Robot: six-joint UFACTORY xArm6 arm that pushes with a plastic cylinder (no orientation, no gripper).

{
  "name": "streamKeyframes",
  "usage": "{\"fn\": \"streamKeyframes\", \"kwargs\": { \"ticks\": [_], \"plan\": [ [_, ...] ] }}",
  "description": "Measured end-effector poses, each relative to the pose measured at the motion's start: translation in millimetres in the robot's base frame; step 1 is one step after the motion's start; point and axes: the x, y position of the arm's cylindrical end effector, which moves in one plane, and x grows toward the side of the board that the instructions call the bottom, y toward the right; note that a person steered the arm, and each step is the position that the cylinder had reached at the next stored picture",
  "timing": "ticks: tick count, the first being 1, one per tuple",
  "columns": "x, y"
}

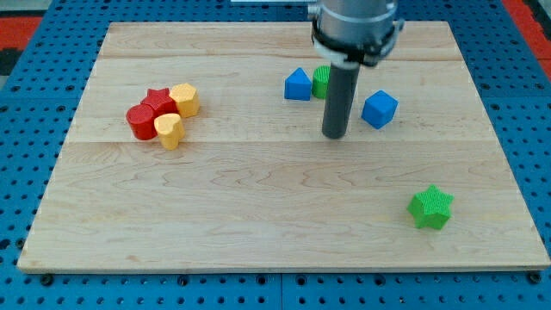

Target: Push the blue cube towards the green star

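The blue cube (380, 109) lies on the wooden board (258, 215) at the upper right of the middle. The green star (430, 207) lies at the lower right, well below the cube and a little to its right. My tip (334, 136) rests on the board just left of the blue cube and slightly lower, with a small gap between them.
A second blue block (298, 85) with a pointed top sits left of the rod, and a green block (321, 81) shows partly behind the rod. At the left, a red star (158, 102), a red block (138, 120), a yellow hexagon (185, 99) and a yellow block (170, 131) huddle together.
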Motion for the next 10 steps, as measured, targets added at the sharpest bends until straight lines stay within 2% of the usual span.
{"fn": "streamKeyframes", "kwargs": {
  "ticks": [1, 2, 3, 4, 7, 8, 9, 10],
  "plan": [
    [-30.9, 10.3],
    [-31.7, 18.4],
    [-30.1, 36.2],
    [1.4, 49.8],
    [7.7, 57.0],
    [-9.4, 57.1],
    [-48.7, 56.5],
    [-11.2, 115.8]
  ]
}}
